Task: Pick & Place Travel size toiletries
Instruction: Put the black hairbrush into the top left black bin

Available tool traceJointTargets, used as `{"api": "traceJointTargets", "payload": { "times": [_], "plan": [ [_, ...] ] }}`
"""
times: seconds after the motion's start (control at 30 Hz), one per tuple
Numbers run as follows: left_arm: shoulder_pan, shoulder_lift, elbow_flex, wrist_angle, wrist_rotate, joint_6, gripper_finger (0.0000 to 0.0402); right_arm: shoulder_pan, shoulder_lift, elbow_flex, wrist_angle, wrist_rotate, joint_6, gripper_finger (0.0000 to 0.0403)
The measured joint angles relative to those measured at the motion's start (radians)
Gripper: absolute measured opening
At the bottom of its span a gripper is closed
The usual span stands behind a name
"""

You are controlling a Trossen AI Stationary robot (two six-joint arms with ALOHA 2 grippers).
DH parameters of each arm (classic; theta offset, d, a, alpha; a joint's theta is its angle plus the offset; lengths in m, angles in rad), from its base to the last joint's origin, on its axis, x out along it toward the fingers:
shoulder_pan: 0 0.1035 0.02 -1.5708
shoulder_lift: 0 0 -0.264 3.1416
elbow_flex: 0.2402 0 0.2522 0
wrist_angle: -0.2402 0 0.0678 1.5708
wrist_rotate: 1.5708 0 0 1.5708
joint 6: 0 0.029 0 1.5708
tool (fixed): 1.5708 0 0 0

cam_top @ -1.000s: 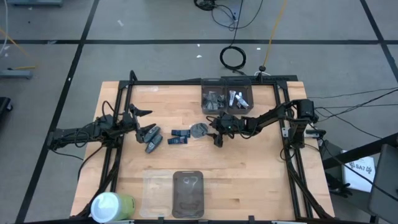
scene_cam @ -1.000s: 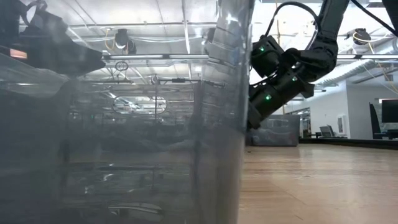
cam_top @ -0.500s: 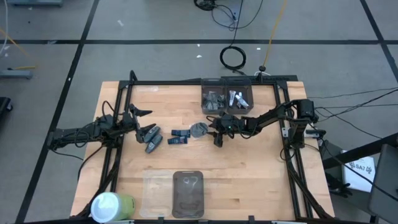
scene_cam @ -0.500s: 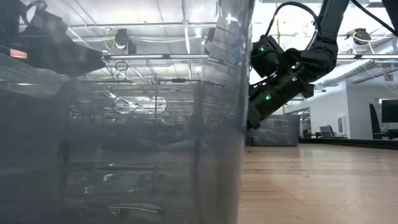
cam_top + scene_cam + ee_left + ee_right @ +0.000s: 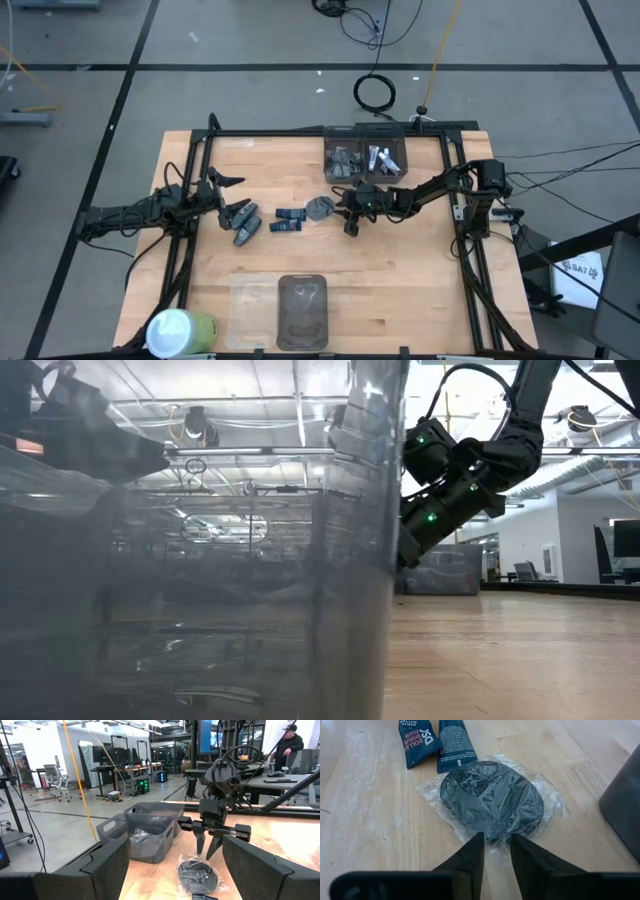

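Note:
A dark grey round flat packet [image 5: 490,800] in clear wrap lies flat on the table's middle [image 5: 320,208]. Two dark blue packs [image 5: 437,740] lie just left of it [image 5: 288,218], with two grey items [image 5: 245,232] further left. My right gripper [image 5: 495,842] is at the packet's right edge, its fingers closing in on the wrap. My left gripper [image 5: 238,197] stays open at the table's left, touching nothing. My right gripper is closing on the rim of the packet's clear wrap [image 5: 496,838], on the packet's right side, between its two fingers. The fingers [image 5: 209,842] come slanting down from the table's right. The packet still lies flat on the wood.
Two grey bins [image 5: 363,160] holding small items stand at the far edge. A see-through bin [image 5: 303,310] sits near the front edge and fills most of the low view [image 5: 200,560]. A white-and-green cylinder [image 5: 180,330] stands at the front left corner.

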Motion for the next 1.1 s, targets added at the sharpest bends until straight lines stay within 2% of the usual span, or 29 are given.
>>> {"api": "traceJointTargets", "payload": {
  "times": [0.5, 0.8, 1.1],
  "plan": [
    [0.000, 0.000, 0.000, 0.000, 0.000, 0.000, 0.0310, 0.000, 0.000, 0.000, -0.005, 0.000, -0.025, 0.0005],
    [0.000, 0.000, 0.000, 0.000, 0.000, 0.000, 0.0310, 0.000, 0.000, 0.000, -0.012, 0.000, -0.048, 0.0001],
    [0.000, 0.000, 0.000, 0.000, 0.000, 0.000, 0.0310, 0.000, -0.044, 0.001, -0.118, 0.002, -0.048, 0.0001]
  ]
}}
